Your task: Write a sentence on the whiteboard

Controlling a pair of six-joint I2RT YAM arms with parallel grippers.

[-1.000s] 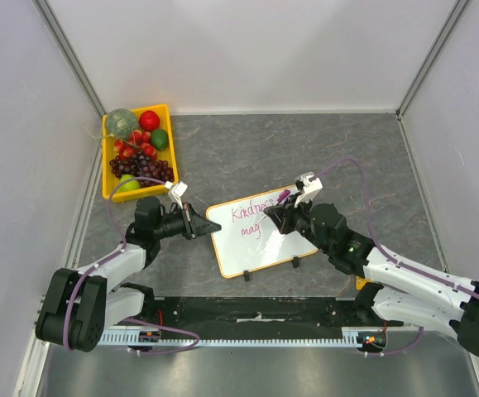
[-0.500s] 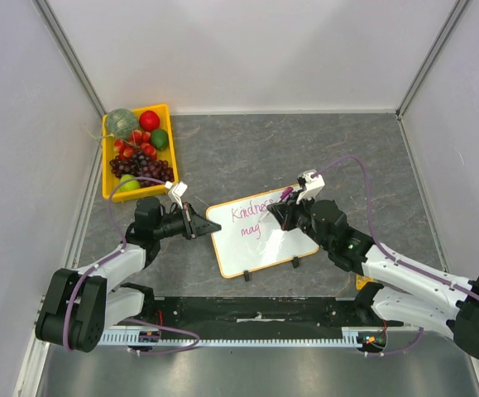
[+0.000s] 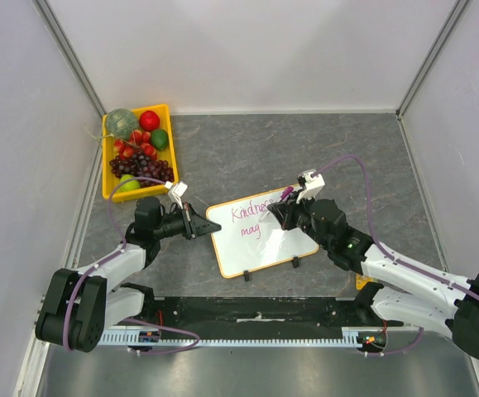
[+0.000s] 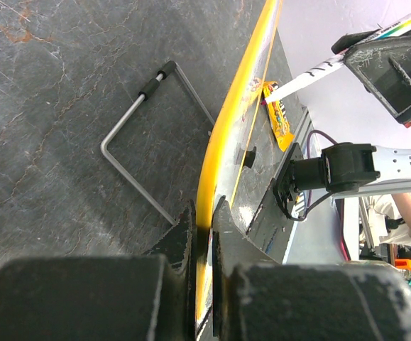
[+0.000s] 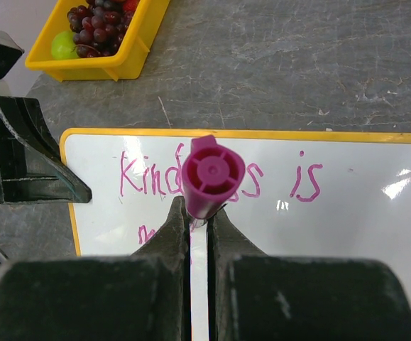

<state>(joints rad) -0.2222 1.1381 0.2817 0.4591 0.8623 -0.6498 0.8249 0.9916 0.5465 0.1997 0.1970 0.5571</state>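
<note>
Over the table, whiteboard (image 3: pixel 264 244): it is laid at a slant on the grey table (image 3: pixel 247 149), between the two arms.
Over the table, sentence (image 3: pixel 251 213): "Kindness" is read, with "mag" begun beneath it, so the writing is judged unfinished.
Over the table, left gripper (image 3: pixel 208 225): it is closed on the board's left edge.
Over the table, right gripper (image 3: pixel 279 213): it is closed on a pink marker (image 3: pixel 287 196), which is held over the board's upper middle.
Left wrist, grip: the yellow frame is seen pinched tight between the jaws. A wire stand (image 4: pixel 138 153) is seen on the table just beside the board. Whether the board leans on it cannot be told.
Right wrist, grip: the marker is clamped by its white barrel between nearly shut jaws, and part of "Kindness" is hidden by it. "is" is read to its right.
Risk: the wet ink could be smeared if the marker or its jaws were dragged across the first line. The letters could be skewed if the thin frame slipped in the left jaws under pen pressure.
Sentence against claw: the first line is crossed by the right gripper, and "mag" lies just to its left, below. The first "K" lies near the left gripper.
</note>
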